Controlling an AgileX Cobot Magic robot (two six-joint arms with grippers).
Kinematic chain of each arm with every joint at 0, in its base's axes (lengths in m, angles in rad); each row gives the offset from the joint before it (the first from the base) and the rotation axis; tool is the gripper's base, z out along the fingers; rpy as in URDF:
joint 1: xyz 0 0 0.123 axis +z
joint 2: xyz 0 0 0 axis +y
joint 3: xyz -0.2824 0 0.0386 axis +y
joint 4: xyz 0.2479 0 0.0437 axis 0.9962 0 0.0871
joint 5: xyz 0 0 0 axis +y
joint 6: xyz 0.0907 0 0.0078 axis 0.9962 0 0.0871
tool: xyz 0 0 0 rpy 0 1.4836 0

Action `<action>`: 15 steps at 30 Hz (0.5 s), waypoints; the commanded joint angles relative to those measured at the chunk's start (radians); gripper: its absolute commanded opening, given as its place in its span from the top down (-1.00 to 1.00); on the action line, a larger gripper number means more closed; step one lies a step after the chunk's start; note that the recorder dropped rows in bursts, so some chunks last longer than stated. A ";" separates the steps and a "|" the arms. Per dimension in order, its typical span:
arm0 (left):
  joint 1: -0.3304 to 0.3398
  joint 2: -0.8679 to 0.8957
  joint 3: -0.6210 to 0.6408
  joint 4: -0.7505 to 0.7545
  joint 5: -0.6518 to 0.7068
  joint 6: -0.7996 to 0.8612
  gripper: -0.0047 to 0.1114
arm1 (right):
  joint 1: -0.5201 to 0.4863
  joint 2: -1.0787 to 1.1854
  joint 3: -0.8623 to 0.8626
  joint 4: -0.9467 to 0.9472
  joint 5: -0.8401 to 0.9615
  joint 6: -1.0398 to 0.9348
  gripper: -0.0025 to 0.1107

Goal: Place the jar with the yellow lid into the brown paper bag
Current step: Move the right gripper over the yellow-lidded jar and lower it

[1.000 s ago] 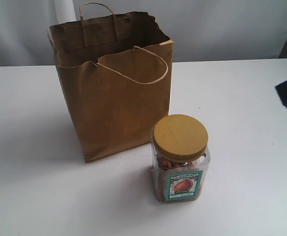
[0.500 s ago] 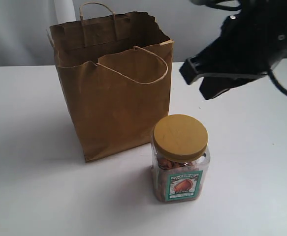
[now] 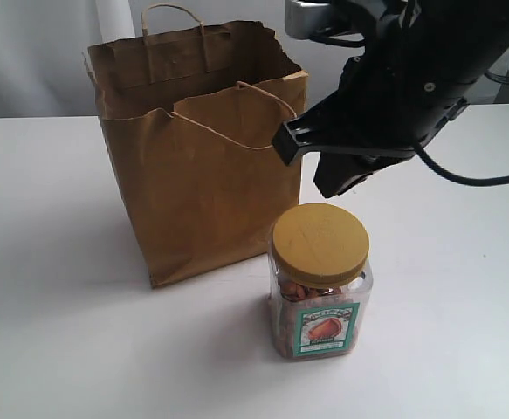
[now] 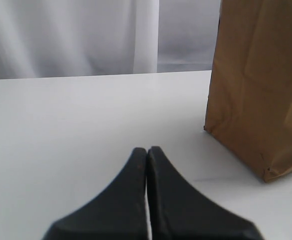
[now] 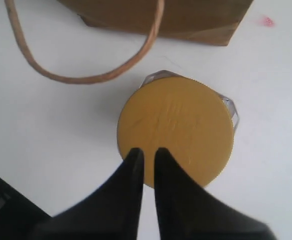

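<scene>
right gripper (image 5: 146,152) hangs above the yellow-lidded jar (image 3: 319,279), jaws nearly together. descending this narrow, it would likely strike the lid and tip the jar beside the brown paper bag (image 3: 202,157).

We see a plain white table (image 3: 53,349) carrying two things: a tall brown kraft paper bag (image 3: 210,205) with twisted cord loop handles, standing upright with its ragged top open, and a clear squarish plastic jar with a mustard-yellow round lid (image 3: 319,279), upright just beside the bag's front corner.
</scene>
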 commanded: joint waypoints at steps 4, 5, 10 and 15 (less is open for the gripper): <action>-0.003 0.003 -0.002 -0.004 -0.010 -0.004 0.90 | 0.004 -0.003 -0.010 -0.097 0.003 0.002 -0.25; -0.003 0.003 -0.002 -0.004 -0.010 -0.004 0.90 | 0.004 -0.003 -0.010 -0.104 0.003 0.002 -0.47; -0.003 0.003 -0.002 -0.004 -0.010 -0.004 0.90 | 0.004 -0.003 -0.010 -0.115 0.003 0.000 -0.90; -0.003 0.003 -0.002 -0.004 -0.010 -0.004 0.90 | 0.004 -0.003 -0.010 -0.115 0.003 0.009 -0.90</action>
